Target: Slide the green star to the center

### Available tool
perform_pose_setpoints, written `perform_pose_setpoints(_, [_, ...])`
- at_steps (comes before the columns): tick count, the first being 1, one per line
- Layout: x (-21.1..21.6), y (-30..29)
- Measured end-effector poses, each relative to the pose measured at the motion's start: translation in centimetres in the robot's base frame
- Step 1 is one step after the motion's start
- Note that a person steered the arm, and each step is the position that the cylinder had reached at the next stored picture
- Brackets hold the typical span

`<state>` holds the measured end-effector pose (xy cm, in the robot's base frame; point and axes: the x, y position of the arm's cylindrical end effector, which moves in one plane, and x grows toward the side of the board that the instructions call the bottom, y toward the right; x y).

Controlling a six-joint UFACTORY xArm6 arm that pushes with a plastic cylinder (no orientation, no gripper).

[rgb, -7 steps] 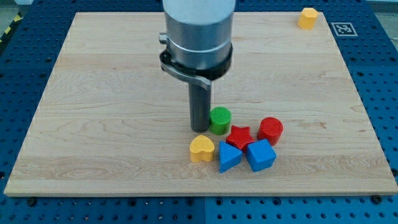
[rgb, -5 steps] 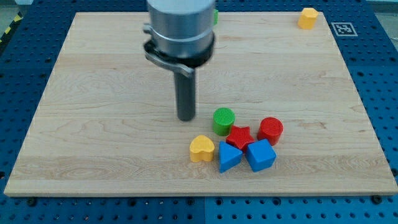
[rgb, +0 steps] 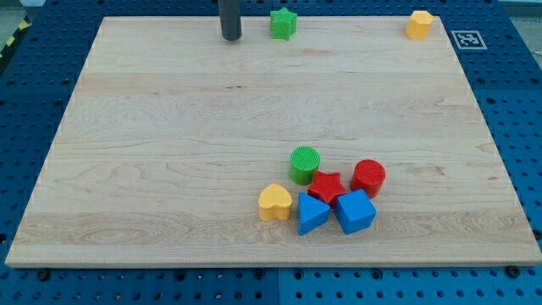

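**Up at the far edge, beside the green star**

At the view's top, my tip [rgb: 230, 37] now stands on the surface [rgb: 152, 152], having crossed from beside the green cylinder [rgb: 305, 163] in the lower cluster. No hand exists on this rod; it holds nothing. To my tip's right, near but apart, sits the green star [rgb: 283, 23], against the top edge and well away from the center. This crossing likely sets up a push; getting behind the star looks awkward.
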<state>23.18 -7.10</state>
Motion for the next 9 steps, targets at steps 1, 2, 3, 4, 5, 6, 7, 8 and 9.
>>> perform_pose_setpoints(1, [-4.0, 0.1])
perform_pose_setpoints(2, [-3.9, 1.9])
perform_pose_setpoints(3, [-3.8, 8.2])
perform_pose_setpoints(4, [-3.7, 12.4])
perform_pose_setpoints(5, [-2.4, 12.5])
perform_pose_setpoints(6, [0.4, 12.5])
perform_pose_setpoints(7, [2.9, 12.5])
perform_pose_setpoints(8, [2.6, 12.3])
perform_pose_setpoints(9, [1.7, 10.6])
